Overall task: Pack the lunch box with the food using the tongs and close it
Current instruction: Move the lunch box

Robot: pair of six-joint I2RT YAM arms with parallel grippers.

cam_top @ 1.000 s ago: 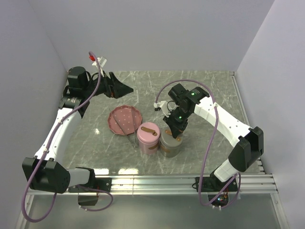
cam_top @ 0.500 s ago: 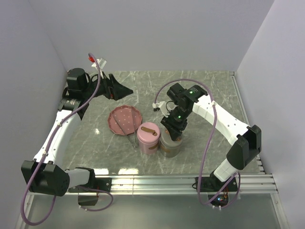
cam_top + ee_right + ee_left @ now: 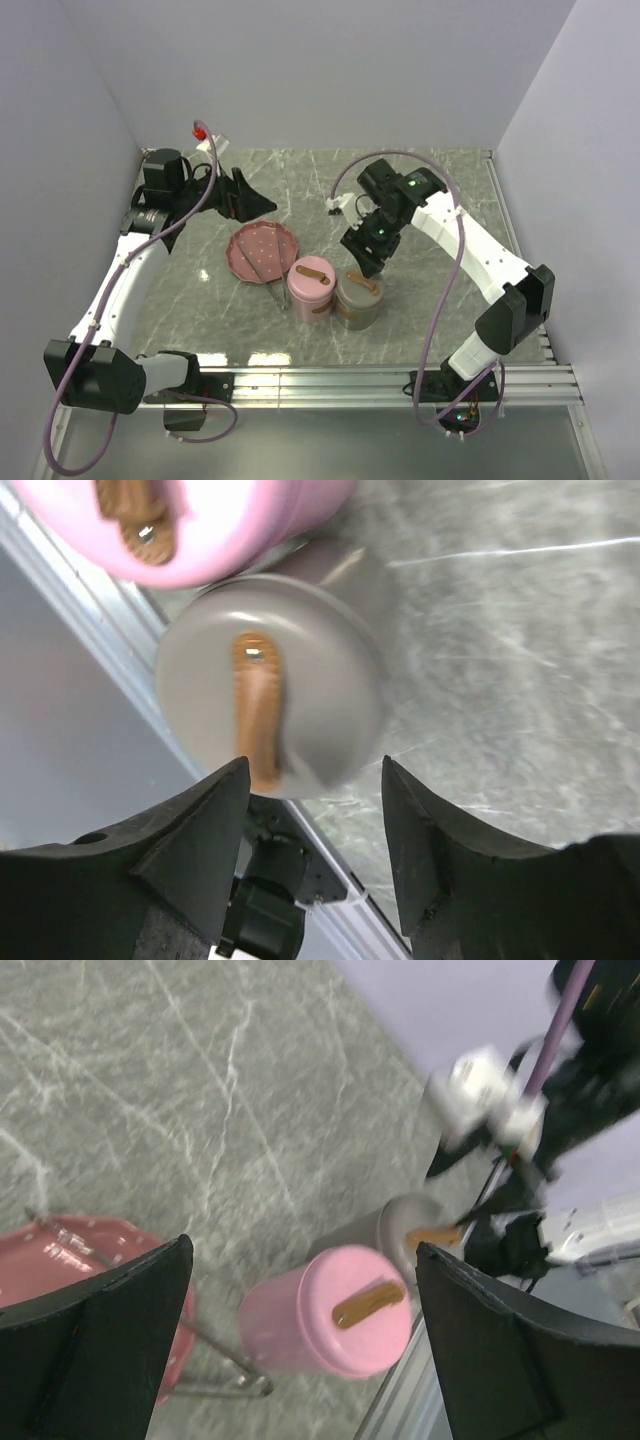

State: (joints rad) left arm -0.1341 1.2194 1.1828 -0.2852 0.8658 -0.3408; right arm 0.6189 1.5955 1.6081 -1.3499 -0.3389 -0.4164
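right canister [image 3: 270, 695] below the right fingers [image 3: 190, 850], left canister [image 3: 215, 535] just beside it, plate [image 3: 60, 1260] beyond the left fingers [image 3: 110, 1330], tongs [image 3: 215, 1355] lying across the plate's rim

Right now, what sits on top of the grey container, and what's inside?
A grey lid with a brown handle covers the grey container; the lid hides any contents.

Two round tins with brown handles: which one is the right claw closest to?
The grey tin, right of the pink tin: the right gripper hangs open over its lid.
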